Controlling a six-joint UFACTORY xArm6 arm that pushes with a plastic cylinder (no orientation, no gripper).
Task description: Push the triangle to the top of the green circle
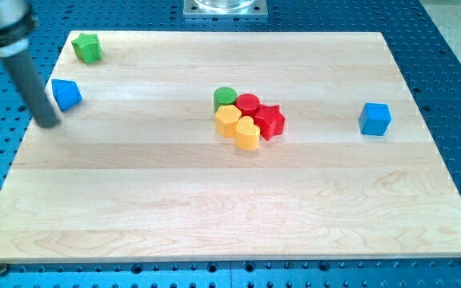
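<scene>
The blue triangle lies near the board's left edge. My tip rests on the board just left of and slightly below the triangle, close to it. The green circle sits near the board's middle, at the top left of a tight cluster. With it are a red circle, a yellow hexagon, a yellow heart and a red star.
A green star lies near the board's top left corner. A blue cube stands at the right. The wooden board lies on a blue perforated table, with a metal mount at the view's top.
</scene>
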